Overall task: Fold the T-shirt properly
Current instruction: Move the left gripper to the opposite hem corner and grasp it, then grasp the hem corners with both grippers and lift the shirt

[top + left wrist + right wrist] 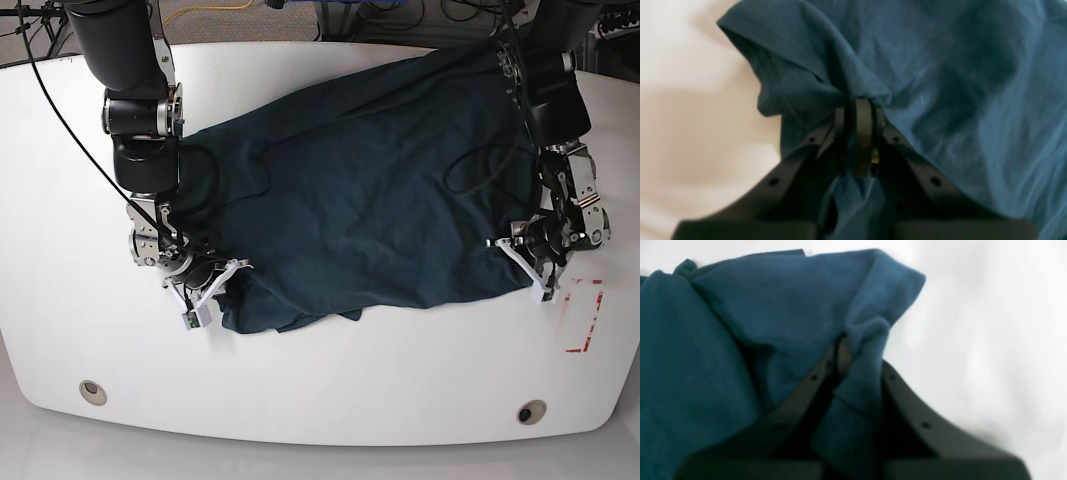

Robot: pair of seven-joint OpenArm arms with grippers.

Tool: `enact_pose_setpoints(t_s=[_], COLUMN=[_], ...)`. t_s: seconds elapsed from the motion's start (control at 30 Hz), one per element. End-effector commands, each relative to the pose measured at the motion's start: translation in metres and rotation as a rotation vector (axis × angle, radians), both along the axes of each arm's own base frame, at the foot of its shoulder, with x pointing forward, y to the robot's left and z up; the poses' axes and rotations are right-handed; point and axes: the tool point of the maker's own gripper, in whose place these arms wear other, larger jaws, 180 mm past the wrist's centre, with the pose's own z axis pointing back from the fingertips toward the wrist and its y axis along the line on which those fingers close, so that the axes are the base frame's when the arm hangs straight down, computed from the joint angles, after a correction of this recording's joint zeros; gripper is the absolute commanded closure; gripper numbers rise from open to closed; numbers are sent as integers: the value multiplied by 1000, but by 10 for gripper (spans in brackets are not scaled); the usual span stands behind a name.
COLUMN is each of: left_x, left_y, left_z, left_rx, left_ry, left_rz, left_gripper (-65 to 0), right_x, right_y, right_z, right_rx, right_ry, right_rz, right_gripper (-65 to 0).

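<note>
At both near corners of the T-shirt (pixel 370 200): claws pinching cloth.
Left claw (pixel 858 110) pressed shut on a bunched fold; right claw (pixel 840 356) likewise clamped on a gathered edge. Garment spread rumpled across the white bench (pixel 330 400), red tape marks (pixel 585 320) just beside the left claw.

Your T-shirt (pixel 370 200) was plain dark teal-navy, no print, spread wide w/ wrinkles across the white counter (pixel 330 400). Near hem sagged & bunched at both lower corners; far edge reached the counter's back rim, cloth rumpled, not yet folded.
</note>
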Motion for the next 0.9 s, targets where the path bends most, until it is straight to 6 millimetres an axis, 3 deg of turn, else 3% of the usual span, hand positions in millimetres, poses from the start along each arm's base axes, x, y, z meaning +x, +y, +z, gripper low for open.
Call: enact_pose_setpoints(t_s=[0.0, 0.33, 0.63, 0.73, 0.87], left_x=[19, 5, -1, -2, 10], left_y=[4, 3, 38, 51, 67], left_z=[36, 56, 68, 58, 51], left_rx=[38, 121, 187, 155, 93], left_ry=[-101, -104, -144, -135, -134], left_rz=[-40, -116, -76, -32, 53], left_gripper=[-13, -13, -21, -81, -276], right_x=[8, 8, 8, 7, 7], right_y=[-4, -4, -4, -4, -4], right_z=[10, 10, 10, 9, 9], right_rx=[-19, -20, -19, -19, -19], right_ry=[-14, -14, -14, -12, -12], right_rz=[11, 10, 11, 11, 11], right_gripper=[-5, -5, -5, -5, -5])
